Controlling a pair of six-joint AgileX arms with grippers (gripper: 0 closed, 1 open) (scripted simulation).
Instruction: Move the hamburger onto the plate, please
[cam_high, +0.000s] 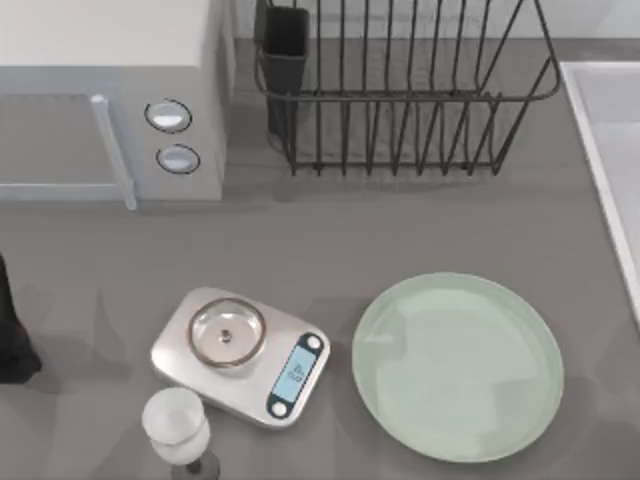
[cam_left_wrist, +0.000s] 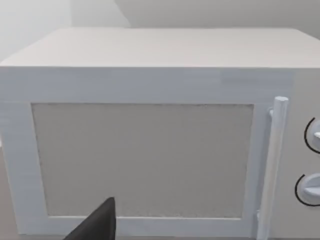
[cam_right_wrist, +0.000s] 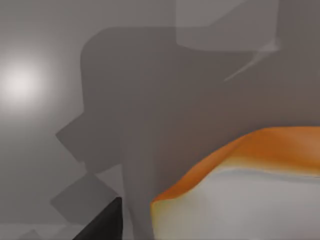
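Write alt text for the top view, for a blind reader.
A large round pale mint-green plate lies bare on the grey table, right of a steel kitchen scale. A white microwave and black wire dish rack stand behind; a clear glass stands in front of the scale.

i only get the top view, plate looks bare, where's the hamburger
Observer: The right wrist camera has it close up: the hamburger is an orange-tan rounded shape with grey table behind it.
Operator: ok and whats the left arm facing
Observer: The left arm, parked at the table's left edge, looks straight at the microwave front. Its door is shut.
Operator: handle side?
Observer: The upright handle stands between the door and the two knobs.
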